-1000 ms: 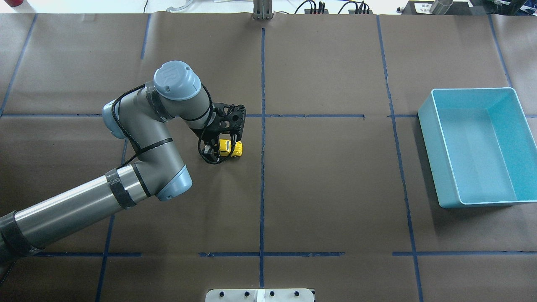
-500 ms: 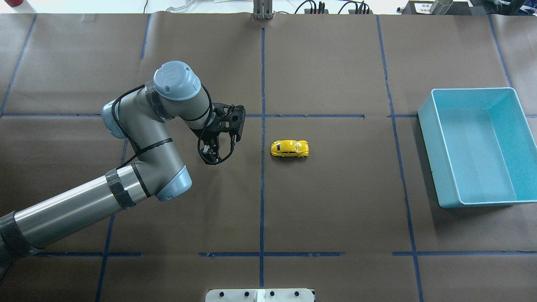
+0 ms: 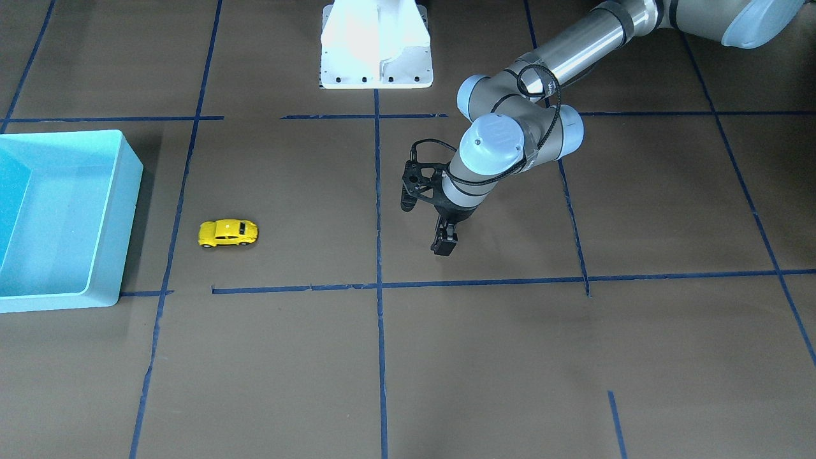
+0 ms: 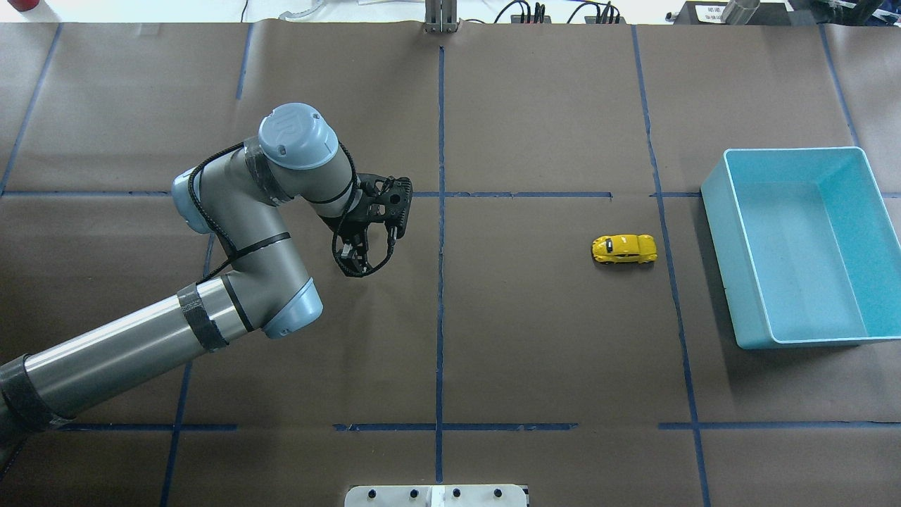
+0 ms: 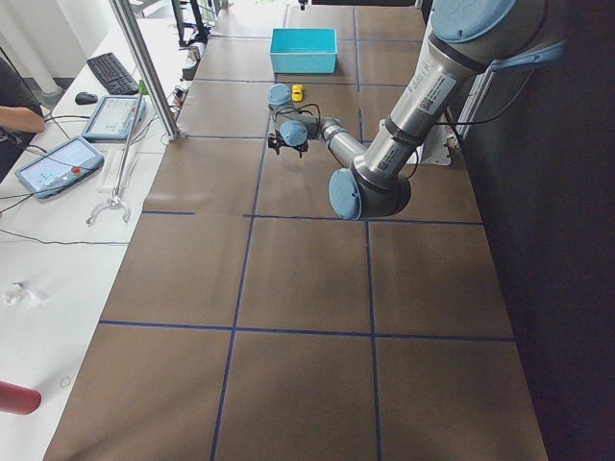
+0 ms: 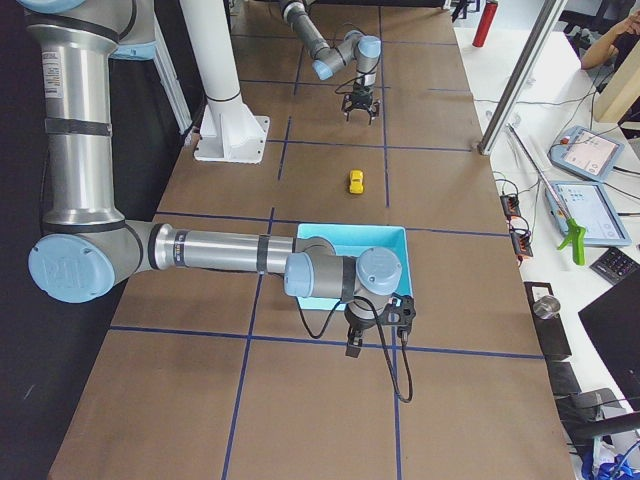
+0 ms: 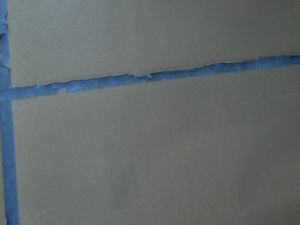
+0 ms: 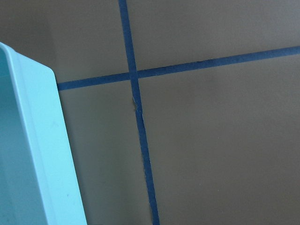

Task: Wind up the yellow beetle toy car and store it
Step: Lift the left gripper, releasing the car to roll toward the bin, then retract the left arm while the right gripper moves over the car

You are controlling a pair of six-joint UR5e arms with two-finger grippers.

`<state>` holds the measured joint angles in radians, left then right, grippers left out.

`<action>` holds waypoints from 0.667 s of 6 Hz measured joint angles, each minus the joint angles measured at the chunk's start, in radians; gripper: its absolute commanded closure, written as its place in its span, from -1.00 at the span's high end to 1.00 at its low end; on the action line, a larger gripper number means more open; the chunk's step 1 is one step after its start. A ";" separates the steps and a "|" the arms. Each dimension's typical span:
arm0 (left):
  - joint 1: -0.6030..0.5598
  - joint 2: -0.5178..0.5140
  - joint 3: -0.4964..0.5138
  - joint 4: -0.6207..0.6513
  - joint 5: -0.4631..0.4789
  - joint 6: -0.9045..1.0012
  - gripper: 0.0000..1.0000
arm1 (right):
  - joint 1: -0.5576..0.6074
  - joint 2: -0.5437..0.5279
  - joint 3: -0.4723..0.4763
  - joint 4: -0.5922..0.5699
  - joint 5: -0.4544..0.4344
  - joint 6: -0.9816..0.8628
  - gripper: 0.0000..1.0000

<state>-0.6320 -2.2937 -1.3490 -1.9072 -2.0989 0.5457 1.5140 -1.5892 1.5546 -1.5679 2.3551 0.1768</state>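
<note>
Your yellow beetle toy car (image 4: 624, 249) sits mid-right on the tabletop near the blue bin (image 4: 802, 342). Left gripper (image 4: 354, 259) jaws are spread; right gripper (image 6: 352, 346) jaws are too.

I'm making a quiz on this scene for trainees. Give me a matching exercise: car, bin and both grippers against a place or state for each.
Things:
1. car
2. bin
3. left gripper
4. right gripper

Places or states:
A. over bare paper, on the robot's left of the centre tape line
B. light blue, nothing in it
C. on the paper, just short of the bin
D. just past the bin, on the side away from the car

Pairs: 1-C, 2-B, 3-A, 4-D.
</note>
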 measured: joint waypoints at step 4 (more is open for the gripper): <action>-0.108 0.060 -0.078 0.173 -0.005 0.000 1.00 | -0.091 0.007 0.065 -0.003 -0.011 -0.004 1.00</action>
<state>-0.7401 -2.2340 -1.4273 -1.7339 -2.1041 0.5460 1.4227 -1.5823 1.6197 -1.5709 2.3445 0.1729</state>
